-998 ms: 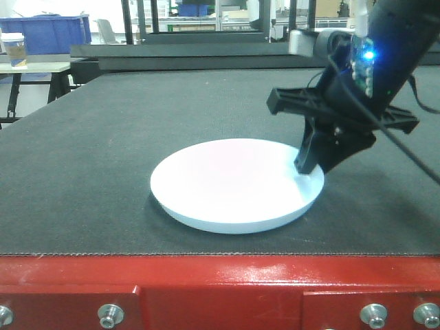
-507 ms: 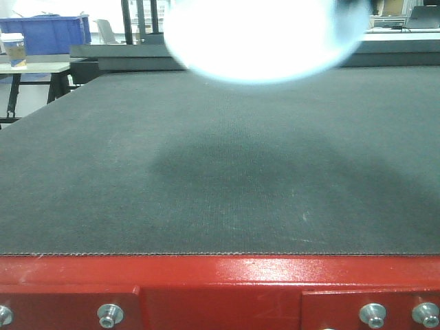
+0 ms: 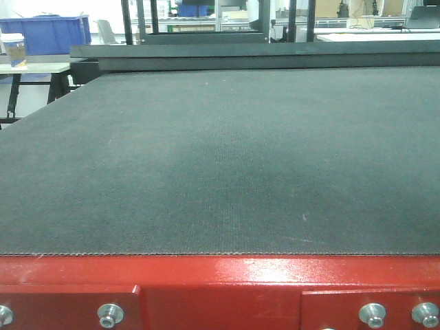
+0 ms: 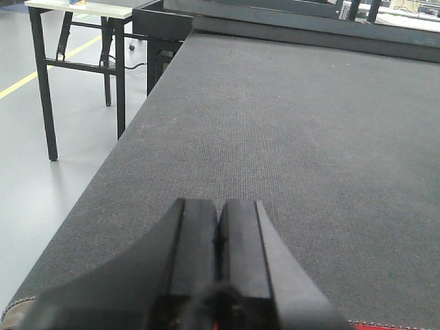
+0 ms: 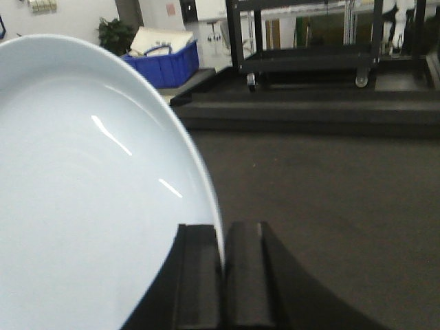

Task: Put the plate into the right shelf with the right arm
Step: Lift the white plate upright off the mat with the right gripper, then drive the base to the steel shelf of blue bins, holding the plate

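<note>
The left pincer (image 4: 218,206) is seen pressed together, with nothing between its fingers, low over the dark-matted worktop (image 4: 309,137). A side table (image 4: 75,10) is seen on the floor at 11 o'clock. In the right wrist view, the plate (image 5: 82,206) is pinched by its rim in the right pincer (image 5: 223,237) and spreads out toward 9 and 10 o'clock, glossy face shown. Beyond it, a blue bin (image 5: 161,65) is seen at 11 o'clock and a black wheeled cart (image 5: 309,55) at 1 o'clock.
</note>
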`<move>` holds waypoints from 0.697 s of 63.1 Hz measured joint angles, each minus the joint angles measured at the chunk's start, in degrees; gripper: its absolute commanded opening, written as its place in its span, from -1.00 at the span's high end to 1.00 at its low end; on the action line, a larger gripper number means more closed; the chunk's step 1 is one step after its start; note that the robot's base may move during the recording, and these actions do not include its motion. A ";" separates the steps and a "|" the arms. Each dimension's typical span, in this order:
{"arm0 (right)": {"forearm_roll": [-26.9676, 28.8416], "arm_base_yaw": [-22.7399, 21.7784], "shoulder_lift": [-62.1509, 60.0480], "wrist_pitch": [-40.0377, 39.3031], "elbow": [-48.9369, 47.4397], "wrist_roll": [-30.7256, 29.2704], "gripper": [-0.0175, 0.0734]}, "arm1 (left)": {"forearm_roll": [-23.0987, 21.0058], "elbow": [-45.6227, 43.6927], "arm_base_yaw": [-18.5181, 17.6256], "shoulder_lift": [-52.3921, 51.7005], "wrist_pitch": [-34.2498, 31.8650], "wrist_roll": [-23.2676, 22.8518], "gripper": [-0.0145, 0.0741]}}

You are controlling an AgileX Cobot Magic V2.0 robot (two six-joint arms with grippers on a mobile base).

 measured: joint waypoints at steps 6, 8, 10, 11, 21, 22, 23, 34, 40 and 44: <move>0.00 0.00 -5.04 -1.17 3.15 -1.18 0.49 | 0.00 0.00 0.00 0.00 0.00 0.00 0.78; 0.00 0.00 -6.31 -1.14 4.11 -1.31 0.49 | 0.00 0.00 0.00 0.00 0.00 0.00 0.78; 0.00 0.00 -7.82 -1.28 4.84 -1.33 0.49 | 0.00 0.00 0.00 0.00 0.00 0.00 0.78; 0.00 0.00 -8.72 -1.40 5.39 -1.44 0.49 | 0.00 0.00 0.00 0.00 0.00 0.00 0.78; 0.00 0.00 -14.75 -3.08 9.54 -1.71 0.49 | 0.00 0.00 0.00 0.00 0.00 0.00 0.78; 0.00 0.00 -15.43 -3.37 9.91 -1.71 0.49 | 0.00 0.00 0.00 0.00 0.00 0.00 0.78; 0.00 0.00 -16.05 -3.62 10.43 -1.71 0.49 | 0.00 0.00 0.00 0.00 0.00 0.00 0.78; 0.00 0.00 -18.98 -4.01 14.04 -1.71 0.49 | 0.00 0.00 0.00 0.00 0.00 0.00 0.78; 0.00 0.00 -19.07 -4.01 14.47 -1.71 0.49 | 0.00 0.00 0.00 0.00 0.00 0.00 0.78; 0.00 0.00 -19.10 -4.01 14.50 -1.71 0.49 | 0.00 0.00 0.00 0.00 0.00 0.00 0.78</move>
